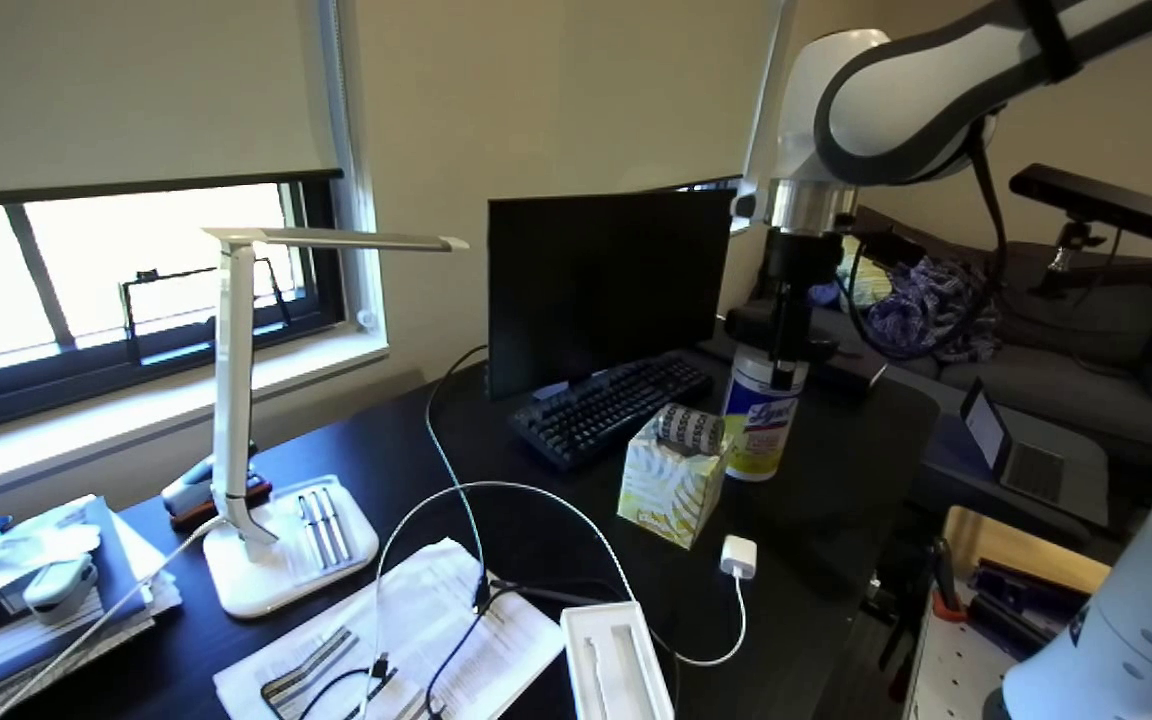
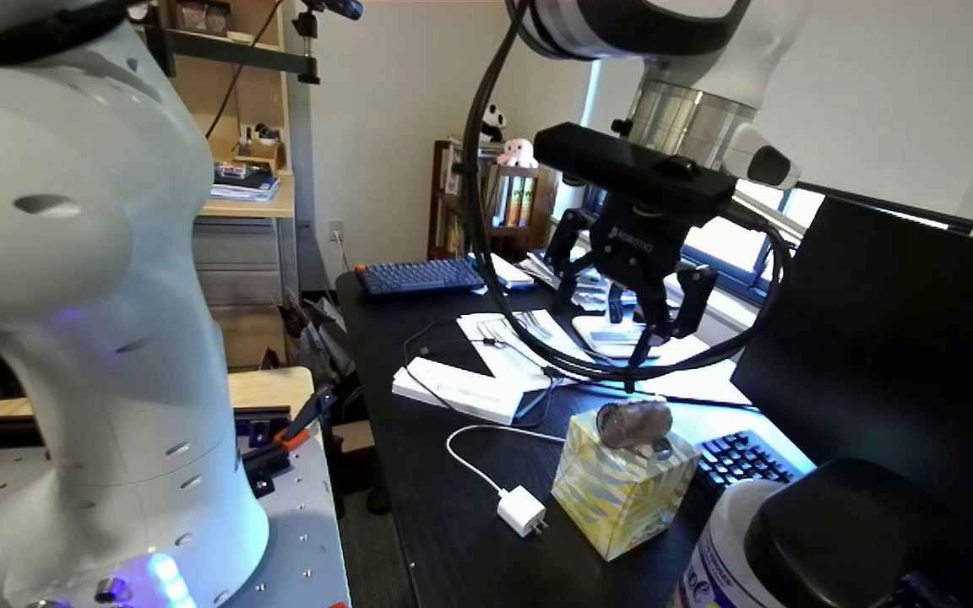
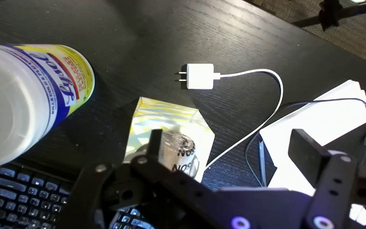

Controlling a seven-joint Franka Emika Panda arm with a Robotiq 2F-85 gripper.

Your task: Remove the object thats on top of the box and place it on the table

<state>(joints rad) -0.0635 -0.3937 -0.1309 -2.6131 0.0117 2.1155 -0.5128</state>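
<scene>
The cream-yellow patterned box [image 1: 671,490] stands on the dark table [image 1: 806,570]. It also shows in an exterior view [image 2: 622,498] and the wrist view [image 3: 164,114]. A greyish roll with black lettering [image 1: 691,428] lies on the box's pale top. It shows in an exterior view [image 2: 634,424] and the wrist view [image 3: 183,152]. My gripper [image 3: 232,149] is open and empty, held above the box and roll. In the wrist view one finger overlaps the roll's left part; the other finger is over white paper. The gripper also shows in an exterior view [image 2: 628,333].
A Lysol canister [image 1: 758,415] stands close beside the box. A white charger [image 3: 200,76] with its cable lies near the box. A keyboard [image 1: 616,405] and monitor [image 1: 606,290] stand behind. A white open carton [image 1: 616,660], papers and a white lamp [image 1: 234,390] are also on the table.
</scene>
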